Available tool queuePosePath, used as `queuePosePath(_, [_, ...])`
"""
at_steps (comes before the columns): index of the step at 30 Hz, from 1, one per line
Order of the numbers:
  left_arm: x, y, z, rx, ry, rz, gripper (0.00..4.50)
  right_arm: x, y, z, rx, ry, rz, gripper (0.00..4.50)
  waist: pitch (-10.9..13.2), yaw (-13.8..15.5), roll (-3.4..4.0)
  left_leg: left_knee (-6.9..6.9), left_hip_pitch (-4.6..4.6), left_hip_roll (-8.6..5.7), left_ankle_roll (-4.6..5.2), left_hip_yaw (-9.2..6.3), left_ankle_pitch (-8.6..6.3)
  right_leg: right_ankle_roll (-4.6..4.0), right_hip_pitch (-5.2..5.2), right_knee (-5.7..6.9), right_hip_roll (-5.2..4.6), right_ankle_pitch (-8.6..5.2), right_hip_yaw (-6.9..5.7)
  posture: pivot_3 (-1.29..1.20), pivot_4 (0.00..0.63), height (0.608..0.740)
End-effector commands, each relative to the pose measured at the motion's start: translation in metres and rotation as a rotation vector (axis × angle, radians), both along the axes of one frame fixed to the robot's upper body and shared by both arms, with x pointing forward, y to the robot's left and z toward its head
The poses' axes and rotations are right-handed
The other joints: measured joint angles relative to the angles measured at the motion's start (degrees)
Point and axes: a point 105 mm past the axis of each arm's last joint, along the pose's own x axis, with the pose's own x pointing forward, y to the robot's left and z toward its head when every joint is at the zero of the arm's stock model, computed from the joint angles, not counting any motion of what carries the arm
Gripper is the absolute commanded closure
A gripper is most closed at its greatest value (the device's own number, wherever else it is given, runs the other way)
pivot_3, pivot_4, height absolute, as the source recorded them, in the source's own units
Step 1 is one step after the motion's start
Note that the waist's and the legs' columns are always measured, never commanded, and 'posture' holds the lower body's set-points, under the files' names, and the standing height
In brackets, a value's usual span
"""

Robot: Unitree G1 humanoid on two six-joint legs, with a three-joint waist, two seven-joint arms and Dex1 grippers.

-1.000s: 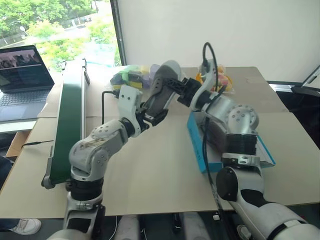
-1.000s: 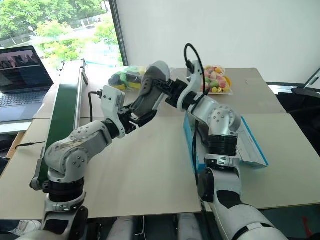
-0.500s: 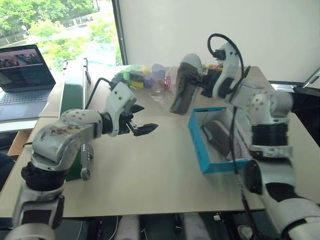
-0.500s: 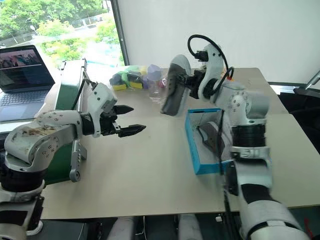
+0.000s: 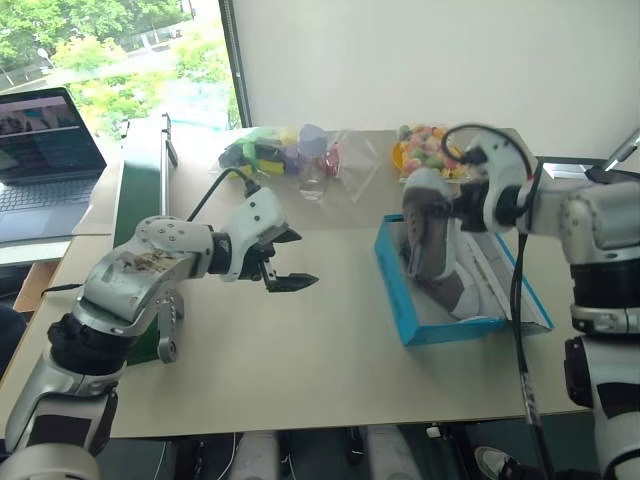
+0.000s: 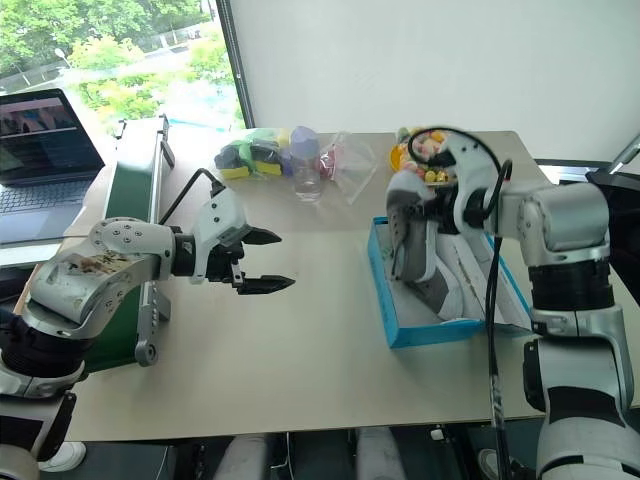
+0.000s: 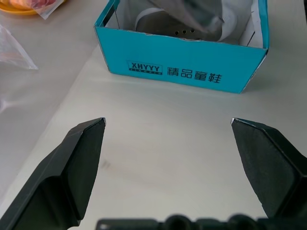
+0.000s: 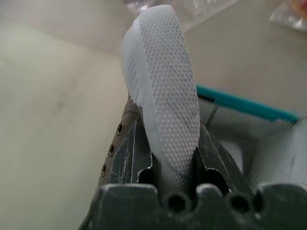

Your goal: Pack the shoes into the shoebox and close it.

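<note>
Gripping one shoe point(image 5: 428, 232) by its sole, the right end effector point(image 5: 462, 207) held it toe-up over the open shoebox point(image 5: 396, 290) at right of centre, while the left end effector point(image 5: 283, 262) hung open, empty, above the bench point(image 5: 300, 350).

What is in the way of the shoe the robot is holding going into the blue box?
Nothing visible blocks it. The right gripper holds the shoe over the open shoebox, lid folded back. The other shoe already lies inside along the bottom, so this one must fit beside it.
</note>
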Motion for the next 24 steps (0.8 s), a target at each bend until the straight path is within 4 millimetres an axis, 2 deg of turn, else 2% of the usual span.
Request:
queuePosePath(1, [-0.001, -0.002, 0.011, 0.009, -0.054, -0.031, 0.0, -0.006, 0.0, 0.005, -0.008, -0.029, 0.024, 4.12, 0.0, -0.02, 0.0, 0.01, 0.0, -0.01, 0.0, 0.0, 0.0, 0.0, 0.0, 0.0, 0.0, 0.0, 0.02, 0.0, 0.15, 0.738])
queuePosePath(14, [-0.01, -0.004, 0.016, 0.031, -0.06, -0.101, 0.0, -0.006, 0.001, -0.042, -0.044, 0.072, 0.072, 4.12, 0.0, -0.02, -0.01, 0.02, 0.02, -0.01, 0.01, -0.01, 0.01, 0.0, 0.03, 0.01, 0.02, 0.0, 0.03, 0.0, 0.15, 0.738])
queuePosePath(20, [-0.013, -0.007, 0.017, 0.028, -0.066, -0.108, 0.0, 0.002, 0.0, -0.088, -0.144, 0.13, 0.089, 4.12, -0.02, -0.11, -0.03, 0.04, 0.04, -0.02, 0.02, -0.01, 0.02, 0.03, 0.06, 0.01, 0.04, 0.02, 0.04, 0.0, 0.15, 0.738])
queuePosePath(22, [-0.013, -0.007, 0.017, 0.028, -0.067, -0.109, 0.0, 0.007, -0.002, -0.093, -0.183, 0.112, 0.078, 3.14, -0.14, -0.14, -0.22, 0.04, 0.13, -0.01, 0.03, -0.02, 0.02, 0.09, 0.14, 0.03, 0.07, 0.06, 0.04, 0.0, 0.15, 0.738])
queuePosePath(24, [-0.014, -0.008, 0.017, 0.028, -0.067, -0.11, 0.0, 0.012, 0.002, -0.091, -0.186, 0.089, 0.079, 2.46, -0.14, -0.12, -0.23, 0.04, 0.33, 0.02, 0.01, -0.03, 0.01, 0.0, 0.37, 0.03, 0.08, 0.0, -0.01, 0.0, 0.15, 0.738])
